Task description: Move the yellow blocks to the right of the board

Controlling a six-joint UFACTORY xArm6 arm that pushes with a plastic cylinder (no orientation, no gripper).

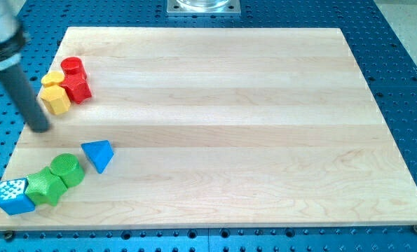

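Jaws: none fitted; the arm ends in a plain dark rod that has hold of nothing, so there is no opening to report.
My tip [40, 128]: resting at the view's left edge of the surface, just below the yellow blocks and apart from them; I cannot tell whether it touches the wood.
Rod: slants up toward the view's top left, where it meets a wider dark and silver body.
Yellow blocks, location: both sit near the view's top-left corner of the surface, far from its right side.
Yellow block, lower [55, 100]: chunky and faceted, roughly hexagonal on top, bright yellow; its right side touches the red block beside it.
Yellow block, upper [52, 78]: smaller in view, flat-topped, exact shape unclear; it sits pressed between the lower yellow block and the red pieces.
Red cylinder [73, 68]: upright, at the top of this cluster.
Red block [77, 88]: angular, shape unclear, just below the cylinder.
Blue triangular block [98, 154]: alone, lower left, to the right of my tip and a little below it.
Green cylinder [66, 169]: touching the green faceted block [43, 187] to its lower left.
Blue block [15, 196]: at the view's bottom-left corner, white-speckled top, touching the green faceted block.
Surface [250, 126]: pale wooden board on a blue perforated table [404, 42].
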